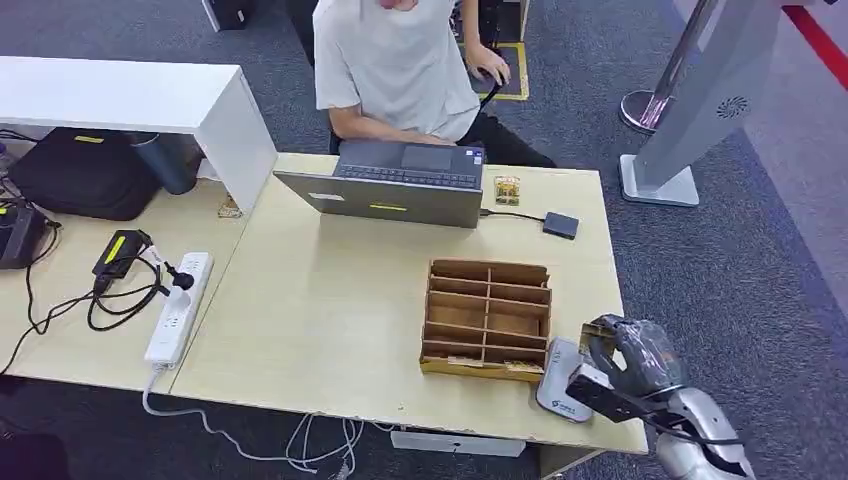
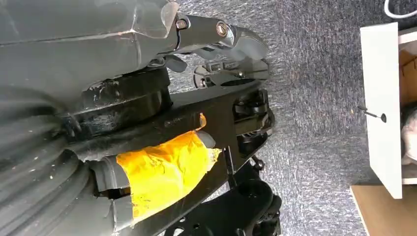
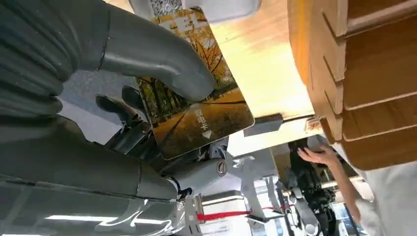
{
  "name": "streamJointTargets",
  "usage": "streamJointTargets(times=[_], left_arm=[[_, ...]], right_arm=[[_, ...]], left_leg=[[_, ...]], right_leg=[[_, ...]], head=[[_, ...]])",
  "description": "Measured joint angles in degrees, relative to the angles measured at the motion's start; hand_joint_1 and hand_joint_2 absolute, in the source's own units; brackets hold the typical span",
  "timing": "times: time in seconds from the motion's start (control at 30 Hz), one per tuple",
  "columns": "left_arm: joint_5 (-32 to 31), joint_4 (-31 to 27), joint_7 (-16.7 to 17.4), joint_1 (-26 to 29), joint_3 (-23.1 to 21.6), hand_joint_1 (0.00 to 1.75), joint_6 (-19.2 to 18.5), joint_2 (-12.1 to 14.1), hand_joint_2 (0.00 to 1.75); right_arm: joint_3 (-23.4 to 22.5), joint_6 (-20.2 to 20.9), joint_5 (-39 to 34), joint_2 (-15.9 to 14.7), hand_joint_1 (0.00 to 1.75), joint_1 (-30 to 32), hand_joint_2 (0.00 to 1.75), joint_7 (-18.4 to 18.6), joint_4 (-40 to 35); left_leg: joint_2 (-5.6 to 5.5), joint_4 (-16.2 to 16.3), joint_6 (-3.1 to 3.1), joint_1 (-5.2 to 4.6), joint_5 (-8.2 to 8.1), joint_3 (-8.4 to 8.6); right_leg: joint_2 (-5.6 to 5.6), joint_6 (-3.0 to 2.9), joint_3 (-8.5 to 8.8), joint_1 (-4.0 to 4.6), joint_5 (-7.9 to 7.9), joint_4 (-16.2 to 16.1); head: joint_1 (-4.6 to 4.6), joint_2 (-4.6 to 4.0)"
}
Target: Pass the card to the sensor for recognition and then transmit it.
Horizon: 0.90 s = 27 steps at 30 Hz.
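Nearest the robot, at the front right corner of the table [image 1: 320, 300], the right hand [image 1: 632, 352] pinches one card [image 3: 194, 105] between its thick thumb and the darker fingers behind it; the right wrist view shows the thumb lying across the printed face, an autumn tree scene, with a good part of the card standing clear beyond the grip. The card hangs just beside, perhaps partly over, the single grey sensor [image 1: 562, 380] lying flat on the table edge — whether card and sensor touch cannot be told. By its look the card is thin, light and stiff, with a glossy face that may slide under smooth fingers, so a hold across the flat faces near one short end seems best, leaving the free end to present to the reader; it would likely flex a little but not crack under a mild squeeze. The left hand [image 2: 216, 42] hangs low over the carpet, and its state cannot be told from that view. Just beyond the sensor sits one wooden divider box [image 1: 487, 318], its slots seemingly bare. Farther on — one open laptop [image 1: 395, 185], a second card-like item [image 1: 507, 189] beside it, one small dark box [image 1: 560, 224] on a cable, and one seated person [image 1: 395, 65] behind.
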Motion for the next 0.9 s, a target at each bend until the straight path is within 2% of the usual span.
streamJointTargets(times=[0.4,0.5,0.73,0.9], left_arm=[[-0.1,0.0,1.0,-0.1,0.0,0.00,0.4,0.0,1.75],[-0.8,0.0,1.5,-0.1,0.0,0.00,0.4,0.0,1.75],[-2.4,0.0,2.8,-0.8,-0.6,0.00,0.5,-0.2,1.75],[-4.0,0.0,4.0,-1.3,-1.8,0.00,0.4,-0.2,1.75]], right_arm=[[0.3,-0.3,-0.5,1.7,1.75,-0.1,1.75,0.0,1.6],[0.3,-0.4,-0.6,1.8,1.75,-1.8,1.75,1.0,1.3],[0.4,0.8,-0.5,2.9,1.75,-14.4,1.75,6.5,0.6],[1.2,1.9,0.7,5.6,1.75,-23.9,1.75,10.3,1.8]], left_leg=[[0.01,0.0,0.00,0.00,0.01,0.01],[0.06,0.0,0.00,-0.01,0.02,-0.02],[0.18,0.0,-0.03,-0.01,0.10,0.01],[0.20,0.0,-0.04,0.00,0.10,0.02]], right_leg=[[0.00,0.00,0.02,0.00,0.01,0.0],[0.04,-0.01,0.02,-0.01,0.02,0.0],[0.07,-0.06,0.01,0.00,0.08,0.1],[0.13,-0.07,-0.03,0.00,0.08,0.1]], head=[[0.00,0.00],[0.00,0.00],[0.02,0.00],[0.02,0.00]])
